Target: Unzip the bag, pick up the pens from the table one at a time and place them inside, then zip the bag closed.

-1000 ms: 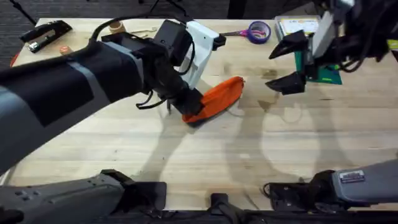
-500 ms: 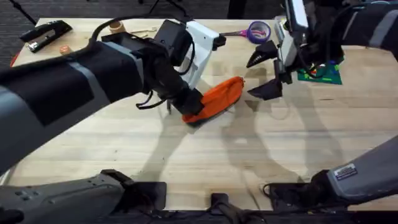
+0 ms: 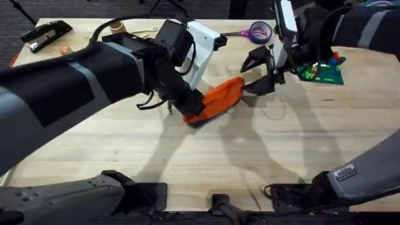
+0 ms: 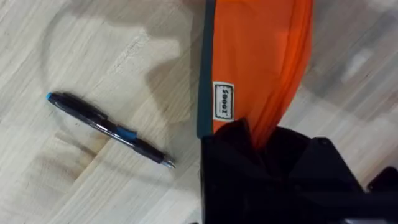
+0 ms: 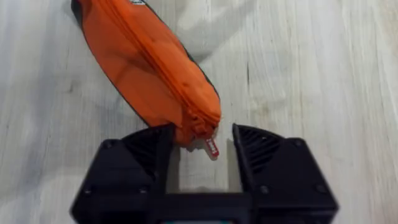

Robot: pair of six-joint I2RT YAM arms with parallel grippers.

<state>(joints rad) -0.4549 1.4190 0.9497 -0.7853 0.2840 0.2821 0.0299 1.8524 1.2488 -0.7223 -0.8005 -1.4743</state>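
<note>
Left wrist view: bag [image 4: 255, 56] label legible, left jaws clamped on it; right jaws apart around its zip pull [image 5: 210, 146].

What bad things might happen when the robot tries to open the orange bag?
The right end effector is open around the small zip pull at the bag's tip, so its fingers might shut beside the tab and miss it, or slip off.

The left end effector pinches just one end of the bag, so a hard tug might drag the fabric loose or bunch it.

The pen lies close beside the bag and might get knocked away.
</note>
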